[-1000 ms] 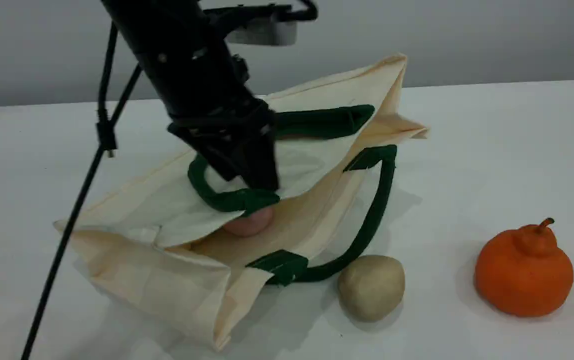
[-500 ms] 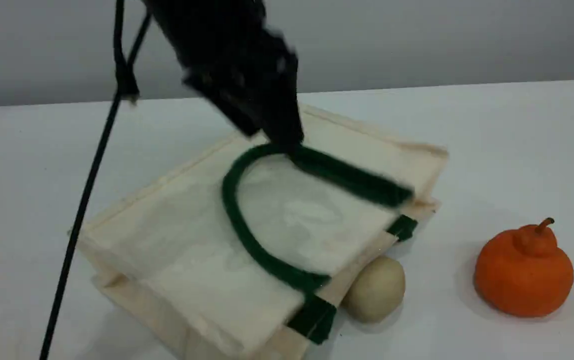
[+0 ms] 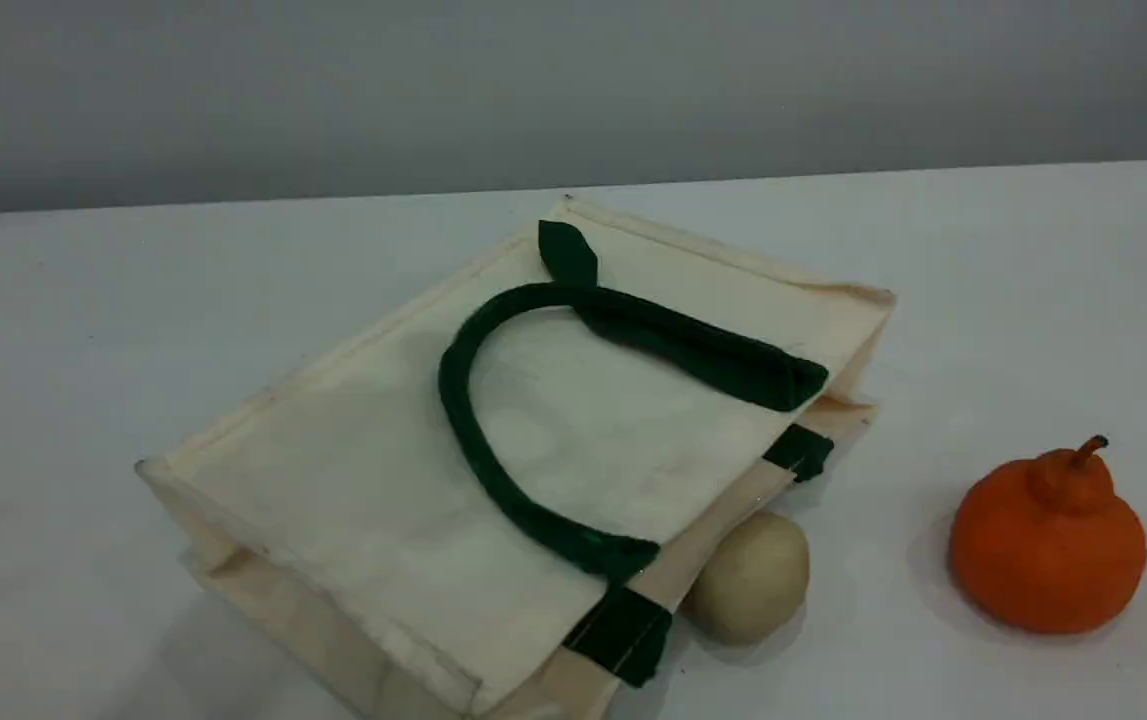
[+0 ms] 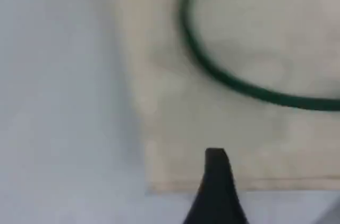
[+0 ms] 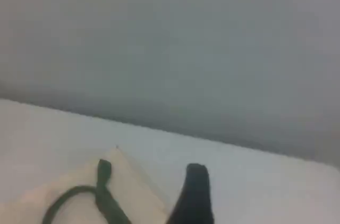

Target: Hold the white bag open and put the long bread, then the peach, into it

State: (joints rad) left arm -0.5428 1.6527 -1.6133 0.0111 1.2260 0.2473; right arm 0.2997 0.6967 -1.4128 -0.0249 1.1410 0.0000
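I see the big cream-white canvas tote bag [image 3: 413, 500] lying flat mid-table, its dark green loop handle [image 3: 493, 480] draped on top. It looks soft and floppy; I'd take the handle or mouth hem at four o'clock. Both grippers [image 4: 217, 192] [image 5: 194, 197] hang clear above, jaws spread, empty. Bread and peach are unseen.

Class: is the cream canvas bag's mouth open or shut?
Shut. The cream canvas tote bag lies flat, its top panel closed over the mouth, green loop handle resting on top.
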